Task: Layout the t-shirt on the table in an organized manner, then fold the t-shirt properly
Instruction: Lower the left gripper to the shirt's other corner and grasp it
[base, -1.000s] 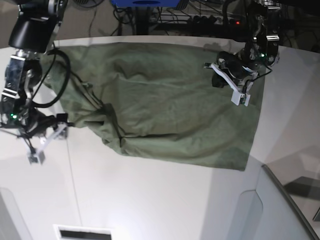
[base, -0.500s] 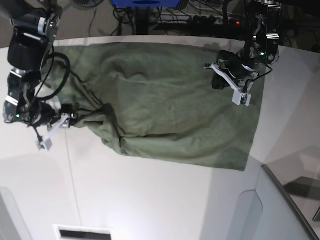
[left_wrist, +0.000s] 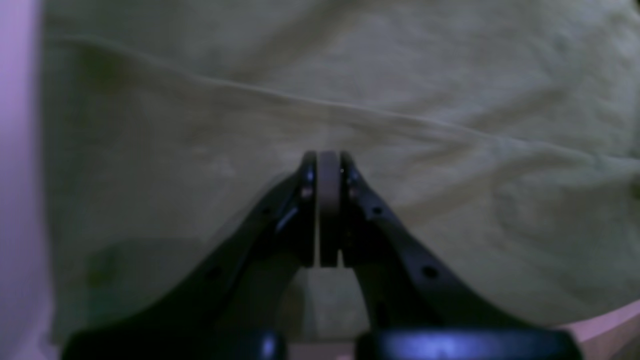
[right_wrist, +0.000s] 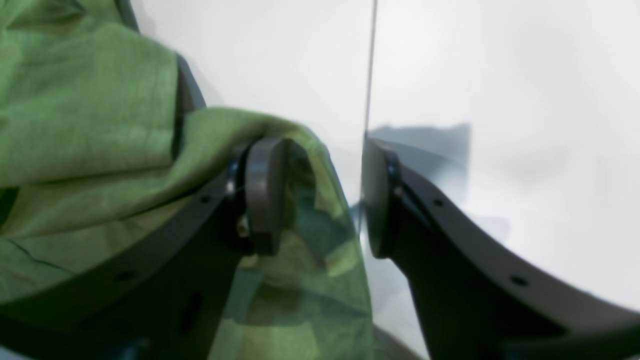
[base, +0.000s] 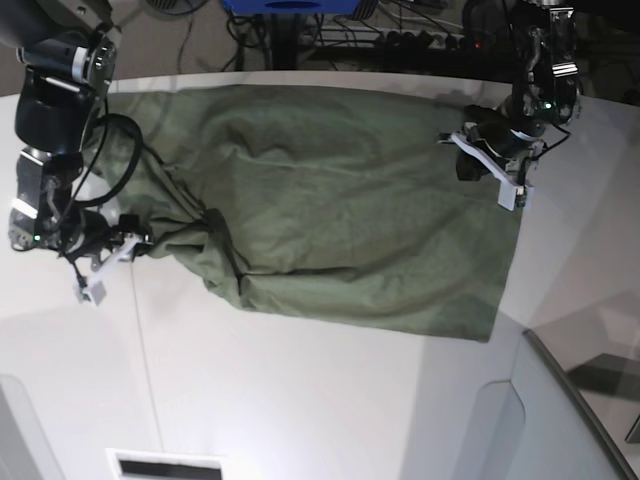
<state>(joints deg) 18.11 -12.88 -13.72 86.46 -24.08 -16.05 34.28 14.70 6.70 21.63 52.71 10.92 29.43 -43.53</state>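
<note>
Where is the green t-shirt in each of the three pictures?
Base view: the t-shirt spreads across the far half of the table, between both arms.
Left wrist view: it fills nearly the whole picture, behind the shut left gripper.
Right wrist view: it bunches on the left, a fold lying between the fingers of the right gripper.
Shared landmark: the table's thin dark seam line, also in the base view.

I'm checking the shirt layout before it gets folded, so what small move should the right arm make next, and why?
Probably finish closing the right gripper. Its pads straddle a bunched edge of the t-shirt without pinching it yet, and that side lies crumpled on the table, so it needs gripping before being pulled flat.
</note>
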